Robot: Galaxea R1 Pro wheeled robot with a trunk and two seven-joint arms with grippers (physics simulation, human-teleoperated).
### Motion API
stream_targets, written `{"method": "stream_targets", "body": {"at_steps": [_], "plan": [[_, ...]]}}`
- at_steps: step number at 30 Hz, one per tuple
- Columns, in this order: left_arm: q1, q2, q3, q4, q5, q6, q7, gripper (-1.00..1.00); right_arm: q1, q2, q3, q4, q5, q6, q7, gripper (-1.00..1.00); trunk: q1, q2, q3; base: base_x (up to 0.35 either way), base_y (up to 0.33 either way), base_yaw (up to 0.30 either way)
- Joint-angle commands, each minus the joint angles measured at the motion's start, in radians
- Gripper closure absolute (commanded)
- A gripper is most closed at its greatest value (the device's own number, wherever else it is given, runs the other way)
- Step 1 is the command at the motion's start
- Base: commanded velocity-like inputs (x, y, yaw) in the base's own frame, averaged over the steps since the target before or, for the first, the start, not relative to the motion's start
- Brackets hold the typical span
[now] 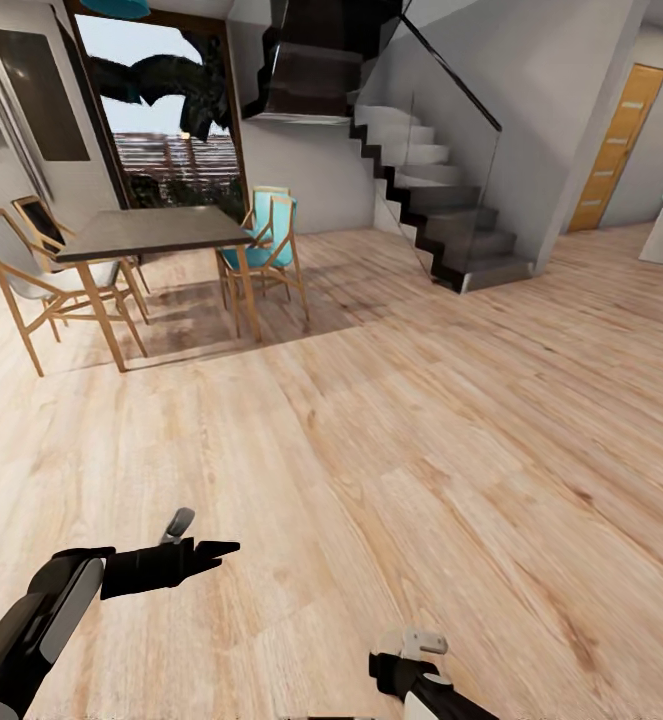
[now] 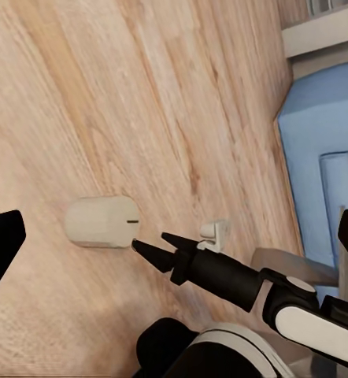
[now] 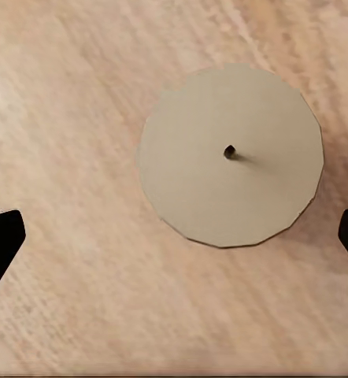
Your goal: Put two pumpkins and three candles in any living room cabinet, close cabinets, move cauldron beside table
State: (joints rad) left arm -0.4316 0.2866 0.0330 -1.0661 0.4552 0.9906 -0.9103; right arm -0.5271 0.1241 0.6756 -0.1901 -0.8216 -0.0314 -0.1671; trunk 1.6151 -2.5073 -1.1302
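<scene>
1. Pale wood plank flooring (image 1: 391, 420) covers the whole open room and lies under both arms.
2. Left pincer (image 1: 221, 548): black, at the near left of the head view, fingers wide open, nothing between them. In the left wrist view the two dark fingertips (image 2: 1, 244) stand far apart at the frame edges with floor, the candle and the right pincer in view beyond them.
3. Right pincer (image 1: 411, 660): near lower centre of the head view, aimed down at the floor. In the right wrist view its dark fingertips (image 3: 1, 240) stand wide apart, gripping nothing.
4. Short off-white cylindrical candle (image 3: 231, 153) with a small dark wick stands upright on the floor, below the right pincer, between the lines of its fingers, untouched. The left wrist view shows it (image 2: 101, 221) just ahead of the right pincer's tips.
5. Middle distance, left: grey-topped dining desk (image 1: 151, 232) on slanted pale wooden legs, with pale wooden chairs (image 1: 21, 270) and a teal-seated chair (image 1: 266, 245) around it.
6. Further back: dark staircase with glass balustrade (image 1: 441, 200), large window (image 1: 166, 110), orange door (image 1: 616, 140) at far right.
</scene>
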Motion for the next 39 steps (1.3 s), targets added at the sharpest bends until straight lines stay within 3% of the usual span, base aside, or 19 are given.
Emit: {"method": "stream_targets", "body": {"at_steps": [1,24,39], "plan": [[0.000,0.000,0.001,0.000,-0.001,0.004,-0.004,-1.00,-0.001,0.000,0.009,0.000,-0.011,-0.004,-0.005,-1.00,0.000,-0.001,-0.005,0.000,0.000,0.000],[-0.001,0.000,0.001,0.000,0.000,0.005,-0.004,-1.00,-0.001,0.003,0.009,-0.003,-0.011,-0.004,-0.005,-1.00,0.011,-0.006,-0.094,0.000,0.000,0.000],[0.000,0.000,0.001,-0.001,0.000,0.005,-0.004,-1.00,-0.001,0.003,0.008,0.003,-0.012,-0.008,-0.031,-1.00,0.011,-0.006,-0.094,0.060,0.000,0.000]]}}
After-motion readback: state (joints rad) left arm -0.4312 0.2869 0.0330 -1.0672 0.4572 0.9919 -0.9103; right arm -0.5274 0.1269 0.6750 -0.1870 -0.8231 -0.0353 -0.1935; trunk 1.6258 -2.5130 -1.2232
